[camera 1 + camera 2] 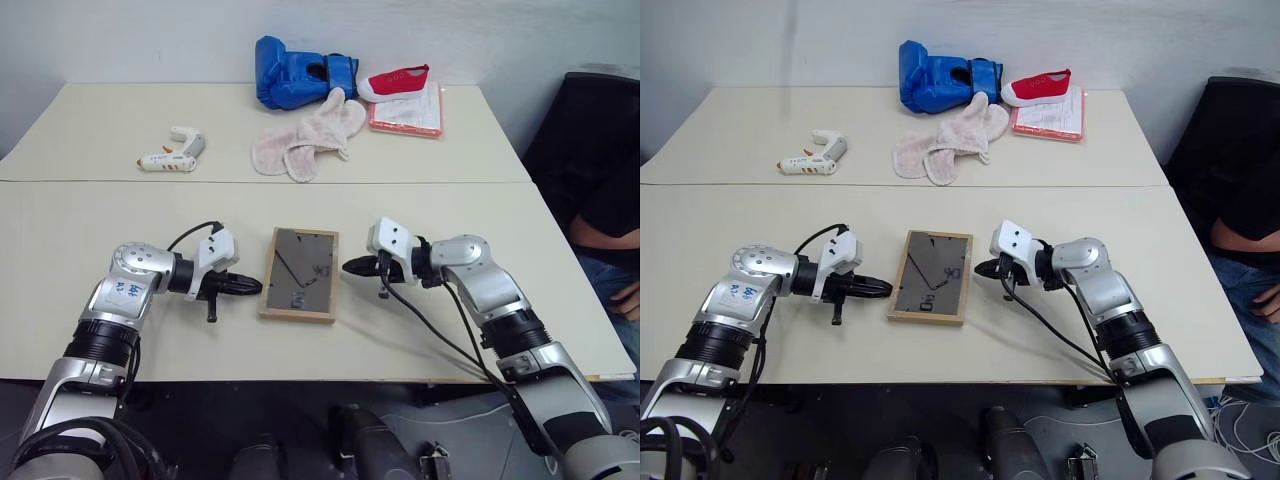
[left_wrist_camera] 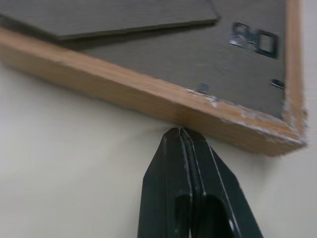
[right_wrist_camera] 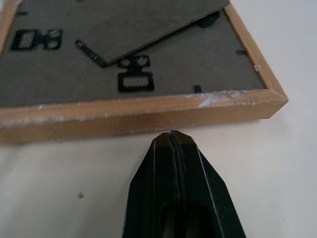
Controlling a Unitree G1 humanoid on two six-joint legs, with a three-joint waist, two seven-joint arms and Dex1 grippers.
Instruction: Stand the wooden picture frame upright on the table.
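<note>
The wooden picture frame point(image 1: 300, 274) lies flat, face down, on the near half of the table point(image 1: 100, 230). Its dark grey backing and folded stand face up. My left gripper point(image 1: 256, 287) is shut, its tip at the frame's left edge, low near the front corner. In the left wrist view the shut fingertips point(image 2: 181, 144) meet the wooden edge point(image 2: 148, 96). My right gripper point(image 1: 347, 267) is shut too, its tip just off the frame's right edge. The right wrist view shows its shut fingertips point(image 3: 171, 148) close against the wooden side point(image 3: 124, 116). Nothing is held.
On the far half of the table lie a white glue gun point(image 1: 175, 152), a pale cloth mitt point(image 1: 310, 140), a blue boxing glove point(image 1: 300, 72), a red shoe point(image 1: 398, 80) and a red-edged pad with paper point(image 1: 408, 112). A seated person point(image 1: 600, 215) is at the right.
</note>
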